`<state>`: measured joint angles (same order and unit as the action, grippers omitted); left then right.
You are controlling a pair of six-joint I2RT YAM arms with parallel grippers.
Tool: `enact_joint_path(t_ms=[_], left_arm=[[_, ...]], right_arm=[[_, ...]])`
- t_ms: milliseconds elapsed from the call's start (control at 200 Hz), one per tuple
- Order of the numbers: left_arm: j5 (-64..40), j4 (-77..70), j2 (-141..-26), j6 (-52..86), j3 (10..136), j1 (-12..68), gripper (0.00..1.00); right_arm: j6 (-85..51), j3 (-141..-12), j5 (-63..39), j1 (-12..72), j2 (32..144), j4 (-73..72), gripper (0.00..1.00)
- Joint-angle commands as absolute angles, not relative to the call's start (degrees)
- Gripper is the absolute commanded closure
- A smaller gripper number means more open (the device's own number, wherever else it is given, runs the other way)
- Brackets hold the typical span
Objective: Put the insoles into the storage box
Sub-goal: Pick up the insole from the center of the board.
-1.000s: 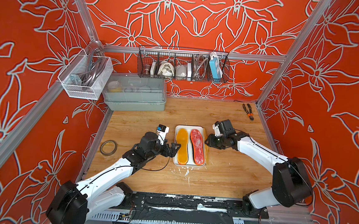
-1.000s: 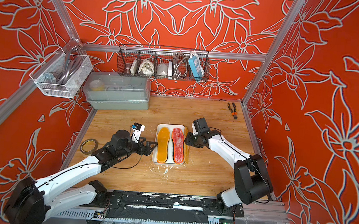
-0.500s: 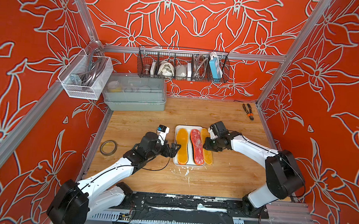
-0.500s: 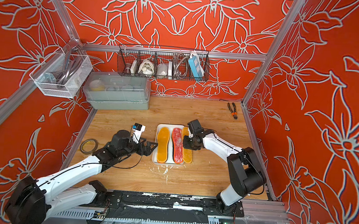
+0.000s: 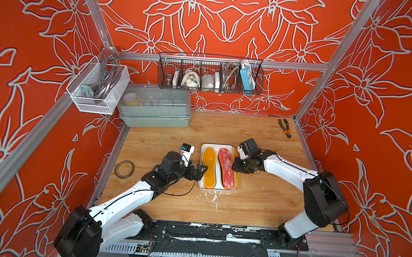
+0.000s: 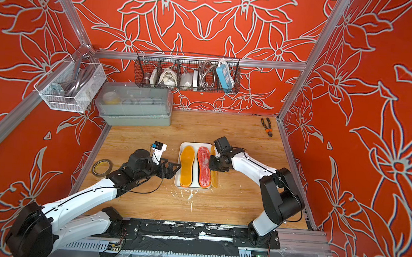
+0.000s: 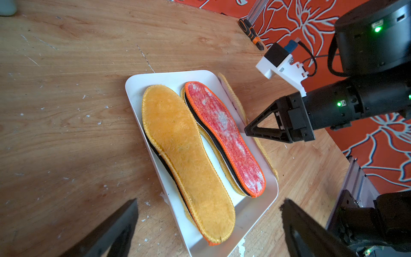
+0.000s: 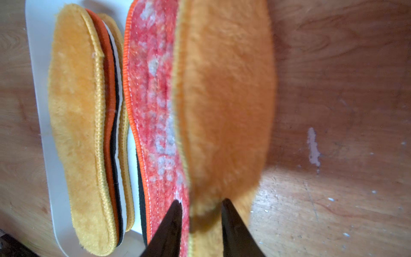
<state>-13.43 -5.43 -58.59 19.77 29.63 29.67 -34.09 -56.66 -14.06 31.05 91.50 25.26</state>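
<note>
The storage box (image 5: 217, 189) (image 6: 192, 187) is a shallow white tray at mid-table. It holds two stacks of insoles, one topped by an amber insole (image 5: 209, 167) (image 7: 182, 144), the other by a red-white insole (image 5: 225, 169) (image 7: 226, 138). My right gripper (image 5: 234, 167) (image 8: 201, 200) is shut on another amber insole (image 5: 237, 181) (image 8: 224, 100). That insole stands on its long edge along the tray's right rim, partly over the red one. My left gripper (image 5: 203, 169) (image 7: 209, 201) hangs open and empty at the tray's left side.
A grey-green lidded container (image 5: 154, 110) sits at the back left. A tape roll (image 5: 124, 169) lies near the left edge, pliers (image 5: 284, 128) at the back right. A wire basket (image 5: 210, 74) and a white mesh basket (image 5: 97, 86) hang on the walls.
My right gripper has moved left to the tray's right rim, bringing the amber insole with it. The left arm has stayed still.
</note>
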Motion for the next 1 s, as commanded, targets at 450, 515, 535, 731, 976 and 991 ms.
enact_joint_path(t_ms=[450, 515, 535, 731, 976, 991], left_arm=[[-13.6, -5.8, -58.0, 19.3, 28.8, 29.7, 0.01], [-13.6, -6.0, -58.0, 19.4, 28.6, 29.6, 0.01], [-13.7, -6.0, -58.1, 19.5, 28.5, 29.6, 0.01], [-13.6, -6.3, -57.9, 19.7, 28.3, 29.6, 0.01], [-13.4, -6.0, -57.2, 19.7, 28.3, 29.6, 0.01], [-13.4, -6.0, -57.2, 19.7, 28.3, 29.6, 0.01]], right_arm=[[-34.5, -60.1, -10.2, 32.6, 92.9, 28.7, 0.89], [-34.4, -60.2, -10.0, 32.7, 93.0, 29.1, 0.92], [-34.4, -60.2, -9.9, 32.8, 92.9, 29.0, 0.92], [-34.6, -60.6, -9.5, 33.2, 92.2, 29.9, 1.0], [-35.2, -61.3, -8.8, 33.7, 90.0, 31.7, 1.0], [-35.4, -61.3, -8.6, 33.8, 89.7, 31.8, 1.0]])
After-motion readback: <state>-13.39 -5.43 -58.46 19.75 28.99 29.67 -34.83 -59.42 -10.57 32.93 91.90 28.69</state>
